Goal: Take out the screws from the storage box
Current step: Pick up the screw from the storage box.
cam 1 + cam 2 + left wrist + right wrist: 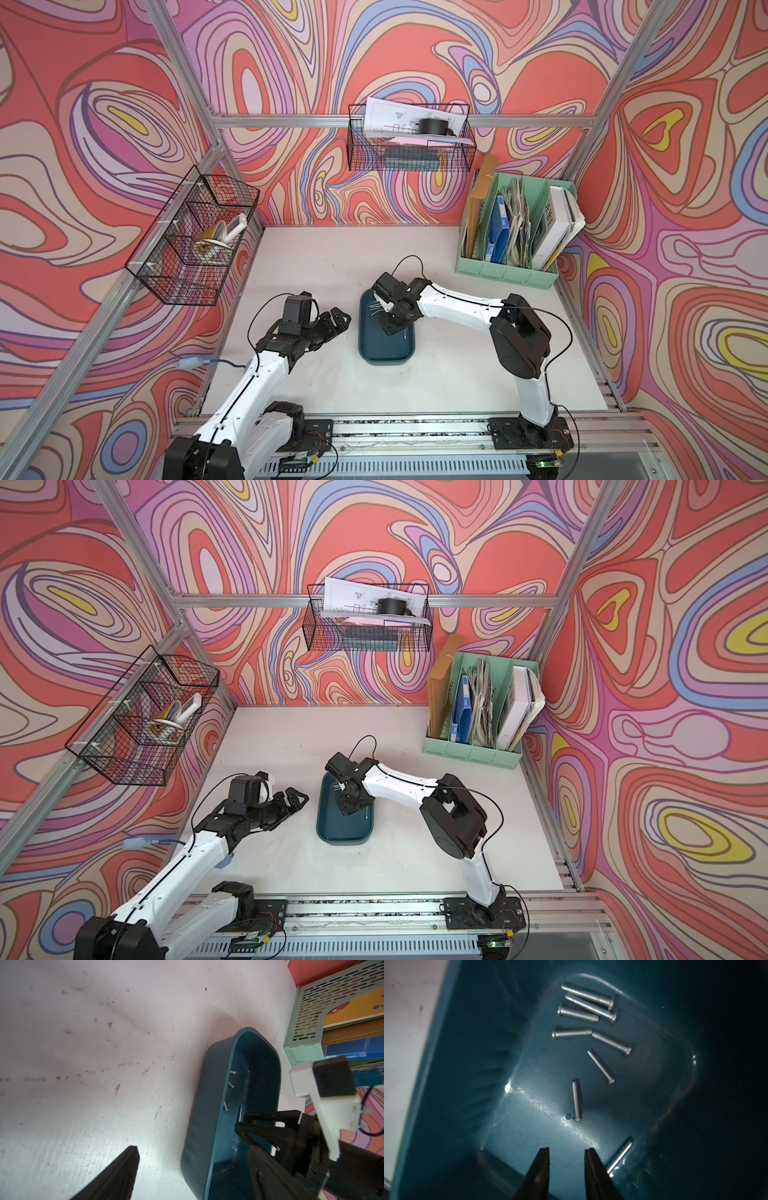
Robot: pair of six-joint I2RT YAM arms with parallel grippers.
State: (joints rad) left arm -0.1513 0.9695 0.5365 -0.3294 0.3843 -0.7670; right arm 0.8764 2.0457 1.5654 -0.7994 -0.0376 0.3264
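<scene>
The storage box [384, 353] is a shallow, dark teal tray with rounded corners and a low rim. It sits flat near the middle of the white table [316, 257], between the two arms. The screws [576, 1100] lie loose on its floor. They are slim, silver-grey and threaded, with small rounded heads. From the right wrist view I count eight. Five are bunched near one end, two are strung out toward the middle, and one lies apart against the wall.

The right claw [566, 1152] reaches down inside the box with its tips low over the floor. Its jaws are parted by a modest gap, and nothing is caught between them. The stray screw by the wall lies just outside one finger [593, 1167]; I can't tell whether they touch.

The left claw [334, 322] hovers beside the box, above bare table. Its jaws are spread wide and it is carrying nothing.
</scene>
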